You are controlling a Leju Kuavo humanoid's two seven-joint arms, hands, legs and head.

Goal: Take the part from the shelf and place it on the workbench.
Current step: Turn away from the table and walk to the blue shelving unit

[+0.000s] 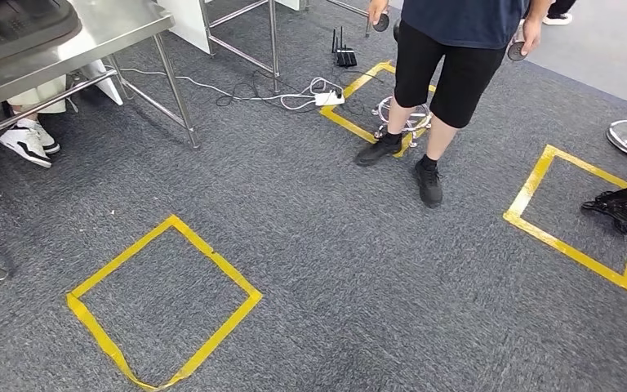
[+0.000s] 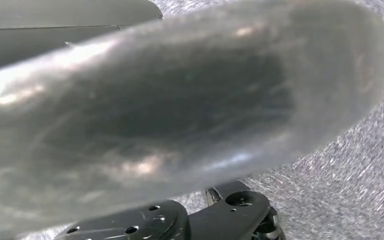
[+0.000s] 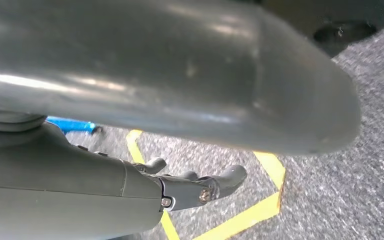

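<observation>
Right hand (image 3: 180, 90), nearest the lens, thumb and dark fingers (image 3: 215, 182) apart on nothing above yellow tape (image 3: 250, 215); left hand (image 2: 180, 115) too blurred to judge; the part's bearing from either hand cannot be told; steel table (image 1: 114, 24) upper left.

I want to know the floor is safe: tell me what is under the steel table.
Under the steel table, a white cable runs across the grey carpet to a power strip. A person's white sneakers show at its left end. The tabletop hides the floor further back.
</observation>
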